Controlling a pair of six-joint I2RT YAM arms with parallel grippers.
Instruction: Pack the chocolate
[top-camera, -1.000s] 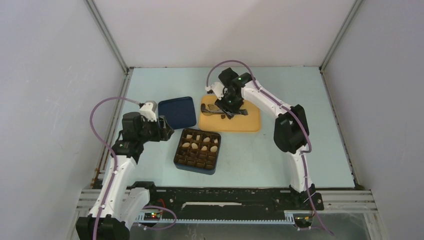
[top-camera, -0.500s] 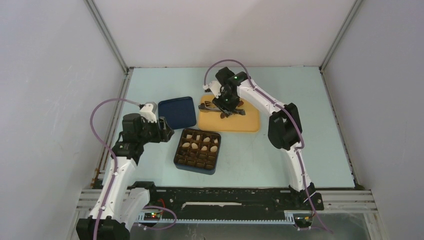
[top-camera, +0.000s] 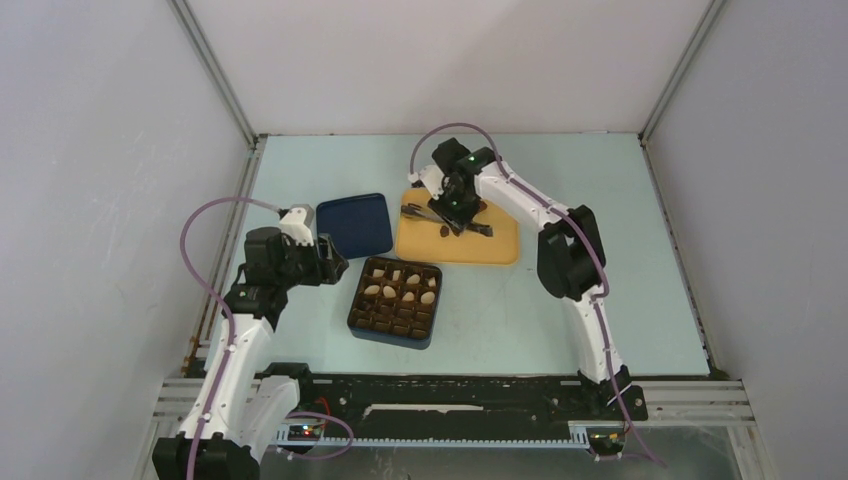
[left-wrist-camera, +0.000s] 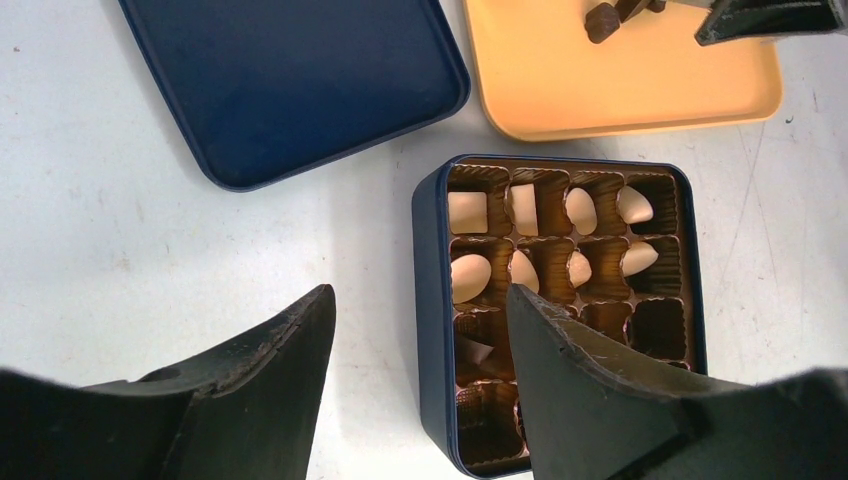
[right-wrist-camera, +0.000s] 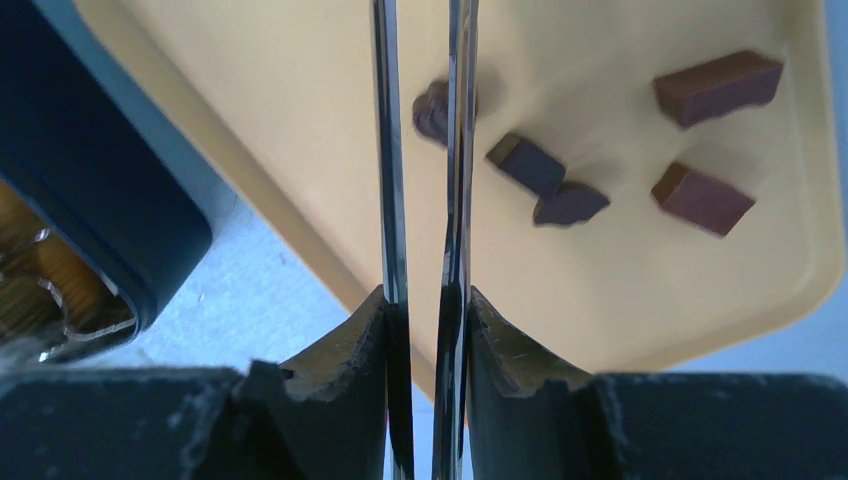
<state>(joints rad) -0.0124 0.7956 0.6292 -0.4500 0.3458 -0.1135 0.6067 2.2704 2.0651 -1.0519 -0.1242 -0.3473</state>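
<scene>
Your right gripper (right-wrist-camera: 425, 300) clamps metal tweezers (right-wrist-camera: 385, 150) over the far yellow tray (right-wrist-camera: 250, 120), dark chocolate (right-wrist-camera: 715, 88) beside the blades | your left gripper (left-wrist-camera: 420, 295) hangs apart, left of the blue box (left-wrist-camera: 430, 300), white chocolate (left-wrist-camera: 470, 275) inside.

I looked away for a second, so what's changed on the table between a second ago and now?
The right gripper, shut on the tongs, shifted slightly left and lower over the yellow tray. Nothing was visibly picked up or released. The left gripper, the box and its lid stayed put.
</scene>
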